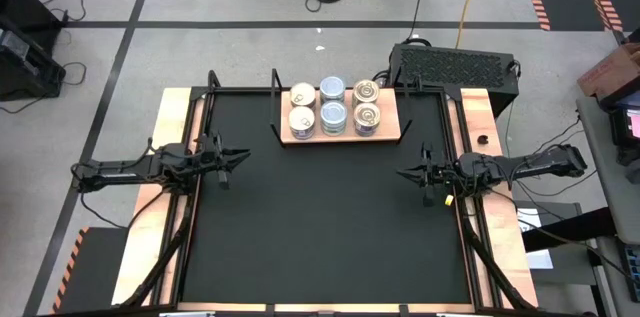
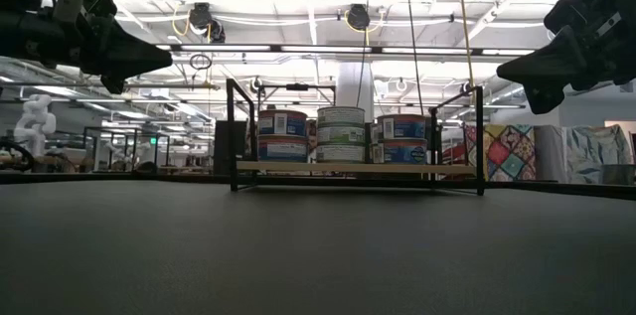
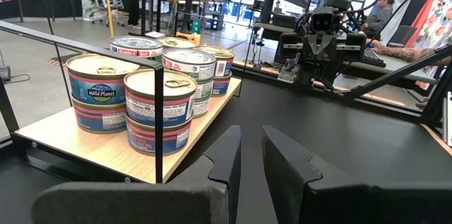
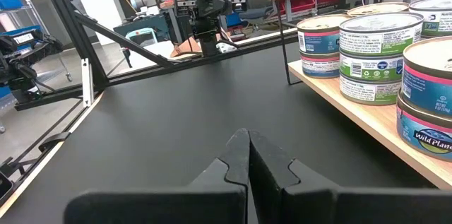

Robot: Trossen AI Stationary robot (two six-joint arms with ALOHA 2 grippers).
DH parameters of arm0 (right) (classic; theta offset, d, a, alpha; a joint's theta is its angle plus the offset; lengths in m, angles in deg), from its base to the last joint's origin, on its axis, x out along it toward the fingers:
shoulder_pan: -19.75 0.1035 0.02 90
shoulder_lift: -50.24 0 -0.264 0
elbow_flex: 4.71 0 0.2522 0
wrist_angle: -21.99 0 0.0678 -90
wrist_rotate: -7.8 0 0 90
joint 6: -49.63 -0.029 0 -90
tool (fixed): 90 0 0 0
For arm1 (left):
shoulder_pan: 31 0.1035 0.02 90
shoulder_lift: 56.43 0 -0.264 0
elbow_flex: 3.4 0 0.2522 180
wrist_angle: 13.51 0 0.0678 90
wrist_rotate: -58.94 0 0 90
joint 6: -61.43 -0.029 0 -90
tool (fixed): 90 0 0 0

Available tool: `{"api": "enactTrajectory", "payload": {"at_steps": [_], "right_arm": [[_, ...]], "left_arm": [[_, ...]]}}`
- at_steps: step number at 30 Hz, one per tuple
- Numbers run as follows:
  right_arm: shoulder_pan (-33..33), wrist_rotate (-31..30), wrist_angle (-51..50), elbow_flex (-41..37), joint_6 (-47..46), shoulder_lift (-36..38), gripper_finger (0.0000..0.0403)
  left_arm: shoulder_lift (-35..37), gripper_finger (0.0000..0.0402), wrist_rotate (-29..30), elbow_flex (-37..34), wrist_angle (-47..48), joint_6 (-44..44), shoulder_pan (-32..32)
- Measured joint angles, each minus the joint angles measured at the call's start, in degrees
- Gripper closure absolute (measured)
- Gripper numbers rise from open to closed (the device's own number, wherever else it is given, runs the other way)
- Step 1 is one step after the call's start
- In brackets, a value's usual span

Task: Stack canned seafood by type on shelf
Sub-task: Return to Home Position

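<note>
The canned seafood stands on the shelf, a light wooden board with black posts at the table's far edge. The tins form two rows of three stacks, the middle stacks three tins high, the others two. Cream-topped tins are on the left, pale blue in the middle, goldish on the right. My left gripper hovers at the table's left side, level, with a narrow gap between its fingers. My right gripper hovers at the right side, its fingers shut on nothing. Both are well clear of the shelf.
A black ribbed box sits just beyond the table's far right corner. Black rails run along the table's left and right sides. The black tabletop stretches between the two arms and toward the near edge. People sit in the room beyond.
</note>
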Motion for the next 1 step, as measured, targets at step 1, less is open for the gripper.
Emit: {"api": "enactTrajectory", "payload": {"at_steps": [1], "right_arm": [[-0.02,-0.01,0.00,0.00,0.00,0.00,0.0403]], "left_arm": [[-0.01,0.0340,0.00,0.00,0.00,0.00,-0.01]]}}
